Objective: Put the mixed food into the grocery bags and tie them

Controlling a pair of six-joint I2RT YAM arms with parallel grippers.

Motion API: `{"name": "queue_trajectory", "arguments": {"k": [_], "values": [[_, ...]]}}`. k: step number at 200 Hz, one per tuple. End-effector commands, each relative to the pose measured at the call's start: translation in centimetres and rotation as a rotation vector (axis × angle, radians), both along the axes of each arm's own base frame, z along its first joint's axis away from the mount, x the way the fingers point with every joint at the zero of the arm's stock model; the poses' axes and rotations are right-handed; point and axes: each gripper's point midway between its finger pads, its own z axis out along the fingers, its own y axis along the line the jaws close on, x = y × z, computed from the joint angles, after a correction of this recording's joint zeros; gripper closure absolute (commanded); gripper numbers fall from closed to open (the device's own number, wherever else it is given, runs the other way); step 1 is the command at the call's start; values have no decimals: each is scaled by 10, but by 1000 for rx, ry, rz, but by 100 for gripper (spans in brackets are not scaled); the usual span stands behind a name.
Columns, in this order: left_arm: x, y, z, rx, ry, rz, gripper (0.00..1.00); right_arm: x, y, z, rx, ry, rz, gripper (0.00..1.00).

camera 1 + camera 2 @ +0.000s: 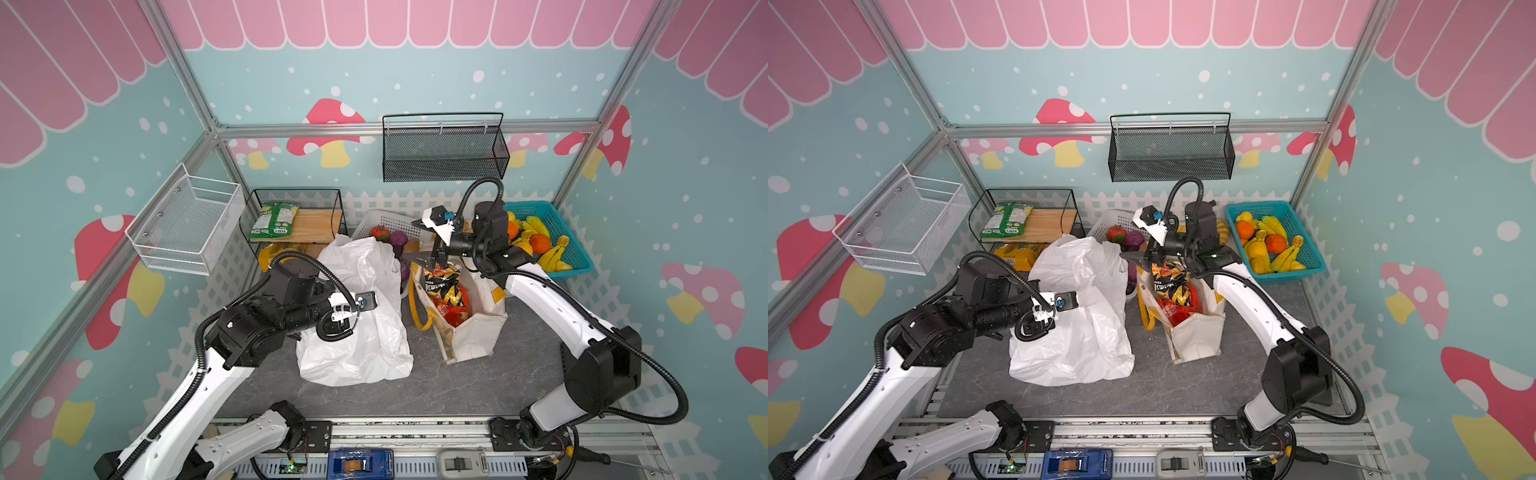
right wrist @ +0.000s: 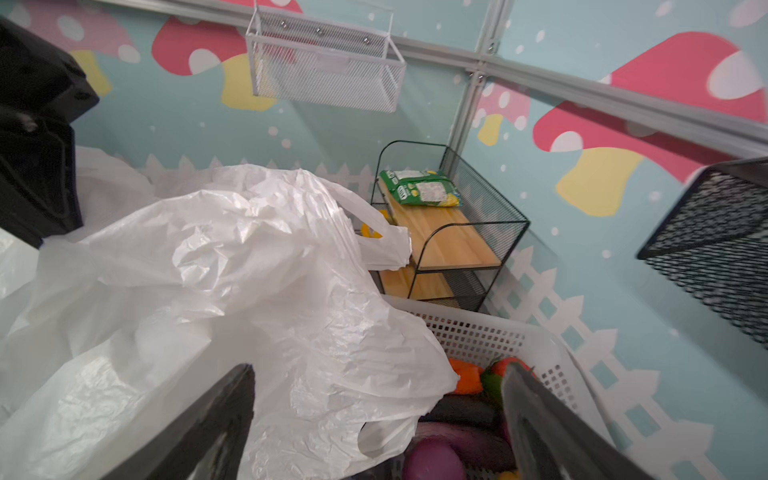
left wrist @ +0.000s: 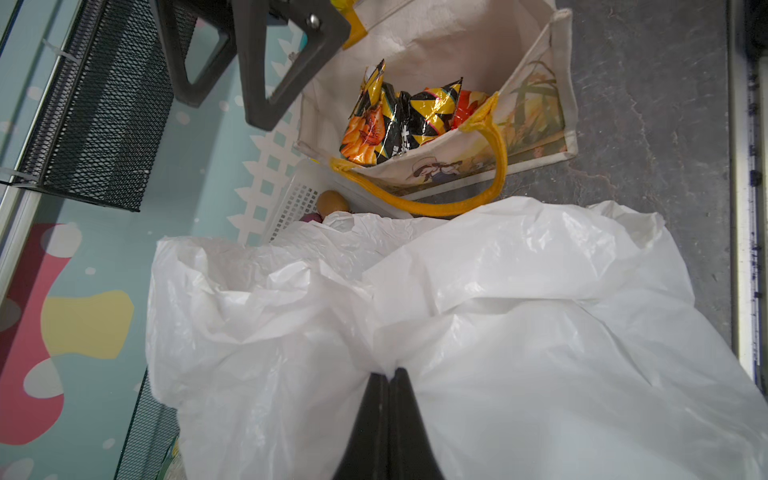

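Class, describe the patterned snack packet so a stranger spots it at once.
Find the cream canvas tote with yellow handles, beside the white plastic bag. The triangle-patterned yellow and black packet at its mouth differs from the red packet alongside.

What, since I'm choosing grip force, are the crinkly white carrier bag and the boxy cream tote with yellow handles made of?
Crinkly white carrier bag: thin plastic film, apparently; glossy highlights, sharp creases. Boxy cream tote: probably canvas; matte, cloth-like, stands upright with seamed edges.

Green snack packets (image 1: 274, 219) on a black wire rack (image 1: 320, 225), white mesh wall basket (image 1: 187, 226), black mesh wall basket (image 1: 444, 156), purple toy vegetable (image 1: 398, 240) in white plastic basket (image 1: 376, 216)
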Motion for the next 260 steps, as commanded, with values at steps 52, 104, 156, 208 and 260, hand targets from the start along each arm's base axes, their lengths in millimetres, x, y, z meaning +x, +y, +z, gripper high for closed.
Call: {"name": "queue_trajectory", "arguments": {"k": [52,104,156,208,260], "values": [[-4,-15,-2,-33,-4,-93,100,17,57,-29,-56,-82,212,6],[12,-6,-10,-4,-21,-16,100,7,73,-59,-79,13,311,72],[27,16,-25,-25,-7,118,100,-19,47,-26,-24,-60,198,100],[64,49,-32,-99,26,482,67,19,8,-5,50,109,-273,100],[62,53,8,-658,281,790,33,2,24,-19,214,364,-332,100]]}}
